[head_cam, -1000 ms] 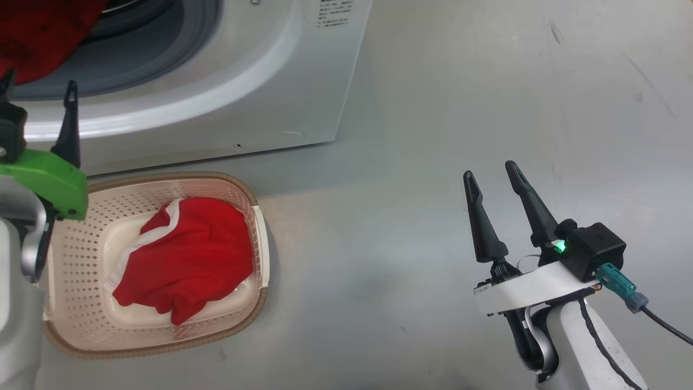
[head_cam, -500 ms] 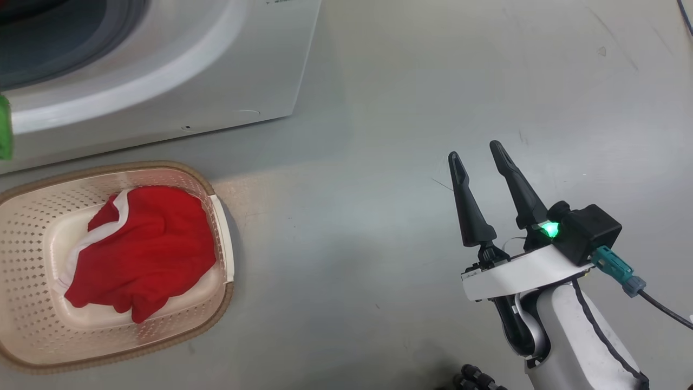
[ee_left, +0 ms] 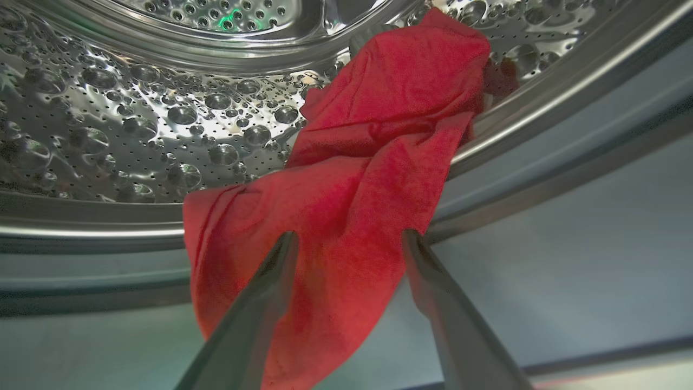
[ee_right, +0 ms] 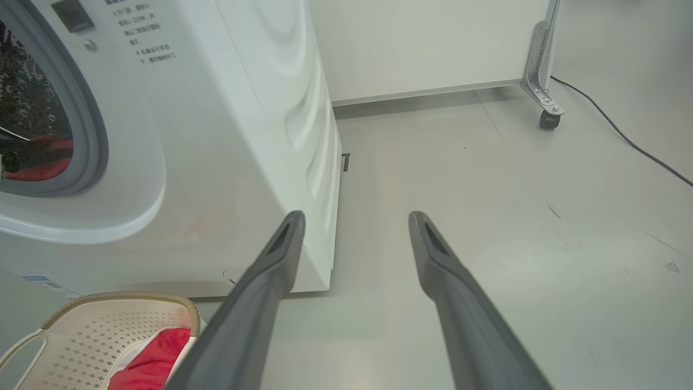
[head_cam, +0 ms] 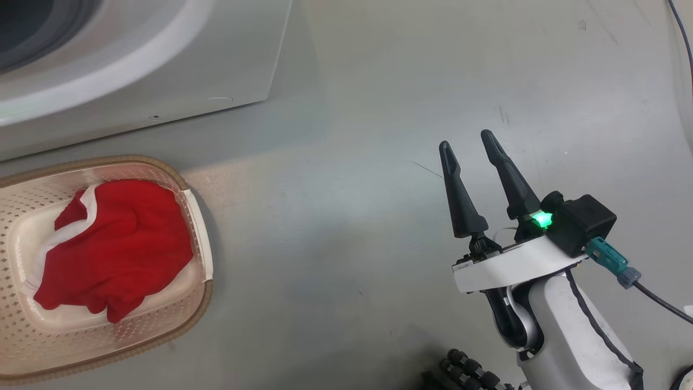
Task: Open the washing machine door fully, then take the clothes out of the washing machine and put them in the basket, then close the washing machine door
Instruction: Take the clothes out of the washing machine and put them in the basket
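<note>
In drum (ee_left: pixel 135 124), over its lip: red garment (ee_left: pixel 368 162), hanging between wide-spread fingers of left gripper (ee_left: pixel 349 234), unpinched. In basket (head_cam: pixel 162 325) at foot of washer (ee_right: pixel 216 135): second red garment (head_cam: pixel 113 244). Over floor (head_cam: pixel 352 189): right gripper (head_cam: pixel 465 140), splayed, empty.

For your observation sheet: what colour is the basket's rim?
Brown, woven-looking; the basket's rim shows best in the head view.

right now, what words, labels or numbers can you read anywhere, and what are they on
Grey printed lines, upper front of the washing machine: too small and blurred to read.
Small blue label, low on its front: too blurred to read.
No text here reads clearly.
</note>
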